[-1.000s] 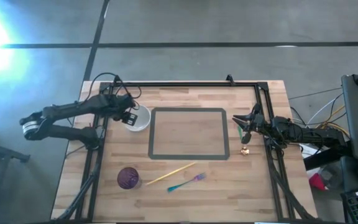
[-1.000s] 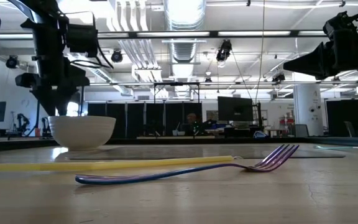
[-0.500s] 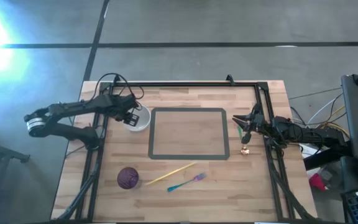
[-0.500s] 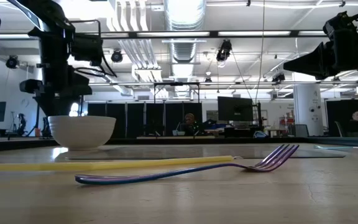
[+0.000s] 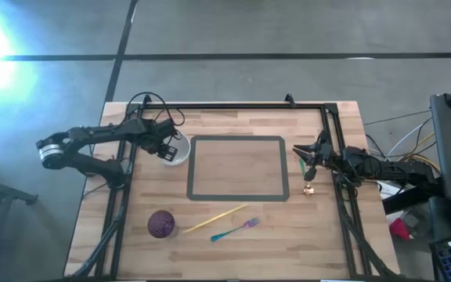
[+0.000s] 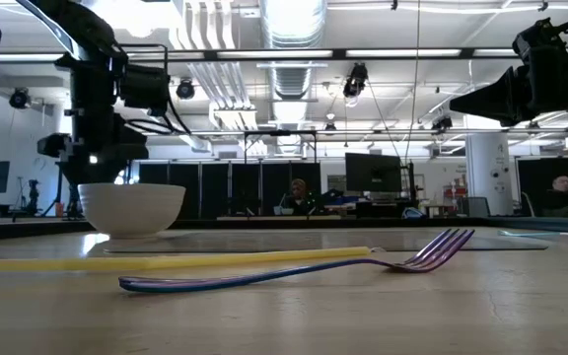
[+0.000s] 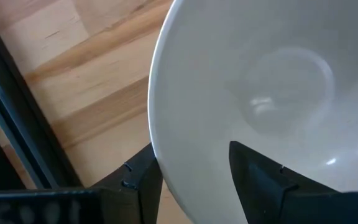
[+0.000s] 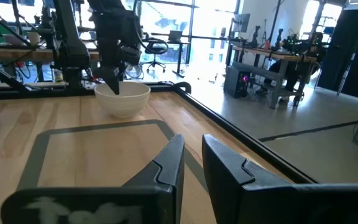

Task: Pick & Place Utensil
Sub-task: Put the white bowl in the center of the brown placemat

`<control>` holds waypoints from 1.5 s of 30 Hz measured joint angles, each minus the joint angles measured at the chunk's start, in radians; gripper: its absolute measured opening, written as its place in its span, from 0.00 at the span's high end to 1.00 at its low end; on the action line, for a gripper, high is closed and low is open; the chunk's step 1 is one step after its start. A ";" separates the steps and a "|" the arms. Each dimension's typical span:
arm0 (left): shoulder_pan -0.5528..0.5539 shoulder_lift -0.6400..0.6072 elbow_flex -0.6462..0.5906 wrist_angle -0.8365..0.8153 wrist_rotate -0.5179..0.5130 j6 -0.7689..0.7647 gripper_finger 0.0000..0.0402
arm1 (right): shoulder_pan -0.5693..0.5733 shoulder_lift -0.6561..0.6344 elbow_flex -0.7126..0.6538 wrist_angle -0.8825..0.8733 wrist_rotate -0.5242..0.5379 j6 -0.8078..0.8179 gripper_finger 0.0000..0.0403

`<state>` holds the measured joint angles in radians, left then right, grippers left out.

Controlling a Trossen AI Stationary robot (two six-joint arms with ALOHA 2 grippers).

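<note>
A blue-and-purple fork [image 5: 234, 229] [image 6: 294, 269] lies flat on the wooden table near its near edge, beside a yellow stick [image 5: 217, 218] [image 6: 166, 261]. My left gripper [image 5: 165, 149] [image 7: 194, 177] is open over the white bowl [image 5: 174, 150] [image 6: 131, 208]. One finger stands outside the bowl's rim [image 7: 153, 118] and one inside; whether either touches the bowl I cannot tell. My right gripper [image 5: 308, 161] [image 8: 193, 163] hovers slightly open by the right edge of the grey-framed mat [image 5: 238, 193], far from the fork.
A purple cup [image 5: 161, 224] stands left of the fork. A small golden object [image 5: 309, 189] and a green thing [image 5: 301, 166] lie by the mat's right border. Black frame rails [image 5: 233, 106] run along the far, left and right table edges.
My left gripper has come down over the bowl, so its fingers now straddle the rim, and its arm has swung a little toward the table's right. The bowl, the fork and my right arm have kept still.
</note>
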<state>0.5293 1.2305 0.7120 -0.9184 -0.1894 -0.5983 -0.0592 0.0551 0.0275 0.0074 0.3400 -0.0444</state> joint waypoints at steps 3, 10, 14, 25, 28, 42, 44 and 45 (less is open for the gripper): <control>0.001 0.004 0.000 0.000 0.006 0.003 0.62 | 0.000 0.000 0.000 0.000 0.000 0.000 0.87; 0.001 0.000 0.000 0.004 0.010 0.071 0.84 | 0.000 0.000 0.000 0.000 0.000 0.000 0.87; 0.001 -0.003 0.005 0.010 0.025 0.100 0.96 | 0.000 0.000 0.000 0.000 0.000 0.000 0.87; 0.001 -0.035 0.042 0.013 0.061 0.138 0.99 | 0.000 0.000 0.000 0.000 0.000 0.000 0.87; 0.000 -0.055 0.067 0.014 0.061 0.146 0.99 | 0.000 0.000 0.000 0.000 0.000 0.000 0.87; -0.044 -0.087 0.194 0.091 0.128 0.161 1.00 | 0.000 0.000 0.000 0.000 0.000 0.000 0.87; -0.060 -0.087 0.212 0.123 0.129 0.165 1.00 | 0.000 0.000 0.000 0.000 0.000 0.000 0.87; -0.066 -0.087 0.220 0.137 0.132 0.169 1.00 | 0.000 0.000 0.000 0.000 0.000 0.000 0.87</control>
<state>0.4638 1.1439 0.9325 -0.7811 -0.0578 -0.4296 -0.0589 0.0547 0.0273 0.0074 0.3398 -0.0444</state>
